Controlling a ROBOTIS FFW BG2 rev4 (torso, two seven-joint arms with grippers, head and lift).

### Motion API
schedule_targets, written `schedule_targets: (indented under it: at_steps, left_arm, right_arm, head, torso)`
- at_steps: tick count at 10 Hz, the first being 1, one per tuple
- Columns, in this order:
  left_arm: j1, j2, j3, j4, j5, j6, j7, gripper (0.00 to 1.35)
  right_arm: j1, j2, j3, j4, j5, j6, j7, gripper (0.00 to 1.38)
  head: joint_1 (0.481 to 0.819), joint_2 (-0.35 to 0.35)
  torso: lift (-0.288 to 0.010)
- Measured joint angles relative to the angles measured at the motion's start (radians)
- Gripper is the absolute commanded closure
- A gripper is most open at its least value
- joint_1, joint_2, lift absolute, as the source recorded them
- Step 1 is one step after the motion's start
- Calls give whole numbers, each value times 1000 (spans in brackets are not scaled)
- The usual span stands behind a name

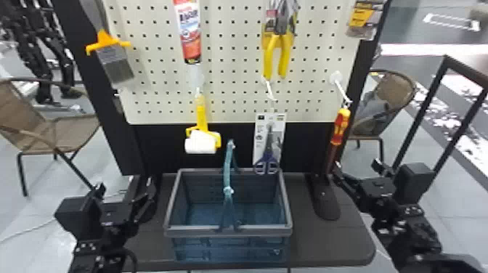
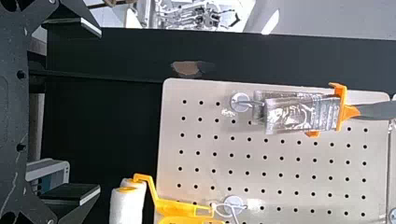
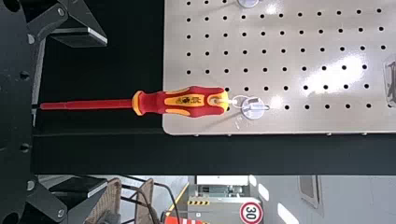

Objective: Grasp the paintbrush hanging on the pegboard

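"Paintbrush [image 1: 112, 60] first: where do you have it?"

"I see it high on the pegboard's [image 1: 232, 94] left edge, hanging on a hook and tilted, with an orange guard between the grey handle above and the silvery part below. From the left wrist camera the paintbrush [image 2: 299, 112] sits against the pegboard [image 2: 280, 172], with a yellow-framed paint roller [image 2: 127, 201] on the next hook down."

"And your left end effector?"

"My left end effector [image 1: 144, 194] is low, at the left end of the dark surface [image 1: 326, 239], well below the brush and touching nothing. Its fingers are spread wide; in its own camera the left end effector [image 2: 93, 111] has nothing between them."

"The right one?"

"My right end effector [image 1: 338, 176] is at the surface's right end, just beneath the red-and-yellow screwdriver [image 1: 339, 127]. On its wrist camera the right end effector [image 3: 100, 112] is also spread, and the screwdriver [image 3: 177, 101] hangs ahead of it without contact."

"Anything between the arms?"

"A grey basket [image 1: 227, 229] with a blue handle, in the middle of the surface."
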Motion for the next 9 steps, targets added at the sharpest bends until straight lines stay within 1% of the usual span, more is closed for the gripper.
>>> schedule_targets:
  at_steps: [7,8,9]
  left_arm:
    - [2,0,1,3,5,-14,2,134]
    - [3,0,-4,-9,10,-10,2,134]
    - [5,0,-4,-37,12,20,1,131]
  right_arm:
    - [3,0,0,2,2,0,0,223]
    - [3,0,0,2,2,0,1,223]
    - [3,-1,0,2,2,1,1,223]
  head:
    - [549,0]
    - [549,0]
    - [549,0]
  torso:
    - [-100]
    - [-100]
    - [-100]
